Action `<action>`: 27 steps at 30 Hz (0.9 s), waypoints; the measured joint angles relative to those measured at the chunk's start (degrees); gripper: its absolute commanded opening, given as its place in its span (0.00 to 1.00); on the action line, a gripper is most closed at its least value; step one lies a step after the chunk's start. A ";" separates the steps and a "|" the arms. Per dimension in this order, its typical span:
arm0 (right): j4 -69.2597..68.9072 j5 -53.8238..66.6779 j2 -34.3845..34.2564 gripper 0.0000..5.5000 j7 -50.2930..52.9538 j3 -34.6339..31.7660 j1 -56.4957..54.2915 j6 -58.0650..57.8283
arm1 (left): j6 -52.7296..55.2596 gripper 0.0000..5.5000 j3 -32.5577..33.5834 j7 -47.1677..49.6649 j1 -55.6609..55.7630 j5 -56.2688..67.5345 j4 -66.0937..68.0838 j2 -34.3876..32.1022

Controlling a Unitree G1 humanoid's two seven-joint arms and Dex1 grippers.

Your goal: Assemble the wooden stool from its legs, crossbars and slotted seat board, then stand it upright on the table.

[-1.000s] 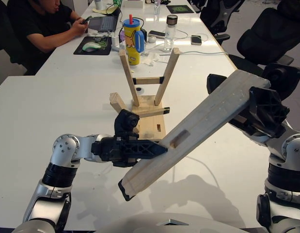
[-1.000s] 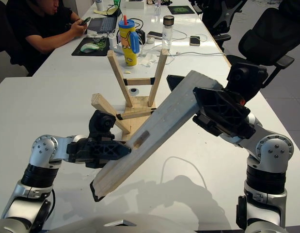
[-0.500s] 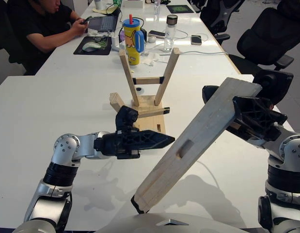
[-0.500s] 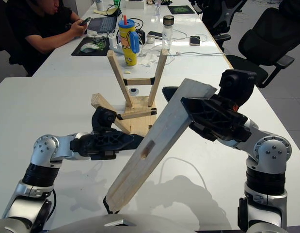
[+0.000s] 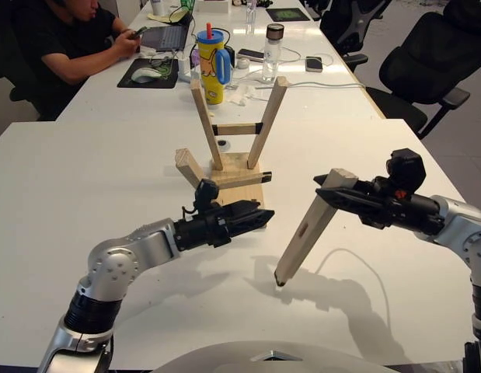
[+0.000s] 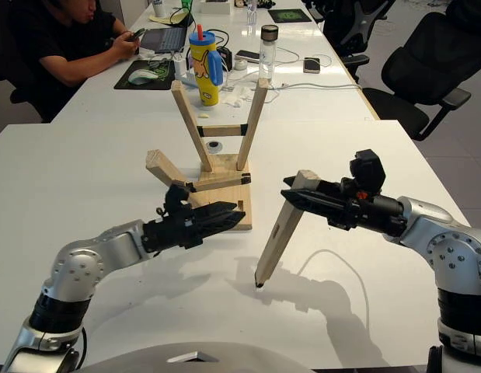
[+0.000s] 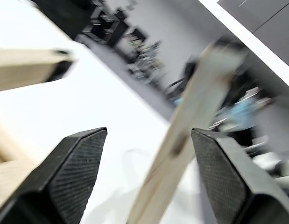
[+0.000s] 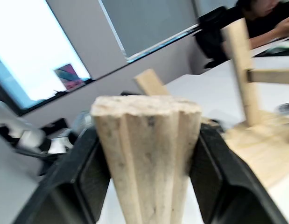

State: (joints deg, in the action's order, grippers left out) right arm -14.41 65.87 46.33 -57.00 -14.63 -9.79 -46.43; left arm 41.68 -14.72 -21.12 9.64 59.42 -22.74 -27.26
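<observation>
A cup (image 5: 212,66) and bottle (image 5: 273,50) stand behind the half-built stool (image 5: 238,165). The left gripper (image 5: 259,217) gapes wide and empty beside it. The right gripper (image 5: 333,192) clamps a tilted leg (image 5: 302,237).

Your left arm reaches forward low over the worktop (image 5: 85,179), elbow bent. Its end effector (image 5: 263,216) points toward your right, fingers (image 7: 79,172) spread apart with nothing between them. Your right arm stretches inward at a similar height, and its end effector (image 5: 333,193) is clamped on the top end of a stool leg (image 5: 304,237).
</observation>
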 measured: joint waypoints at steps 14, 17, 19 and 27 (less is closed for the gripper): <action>19.19 -18.18 -11.25 0.39 -4.04 3.99 -20.02 23.13 | -19.93 0.61 -22.78 0.47 6.00 -54.41 17.95 -0.23; 20.57 -18.21 -13.54 0.39 -5.00 4.02 -20.03 23.52 | -19.39 0.61 -22.75 -2.45 6.84 -56.28 18.29 -0.28; 21.08 -18.23 -14.32 0.39 -5.76 4.16 -20.02 23.51 | -18.79 0.61 -22.67 -4.99 7.63 -56.85 18.03 -1.18; 20.18 -17.70 -16.39 0.39 -6.23 4.01 -17.50 21.50 | -18.00 0.61 -21.39 -17.75 7.75 -54.59 13.36 -9.04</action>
State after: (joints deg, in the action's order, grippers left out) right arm 5.77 48.16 29.94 -63.23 -10.62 -27.29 -24.93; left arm 23.69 -36.11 -38.86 17.39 4.83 -9.38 -36.30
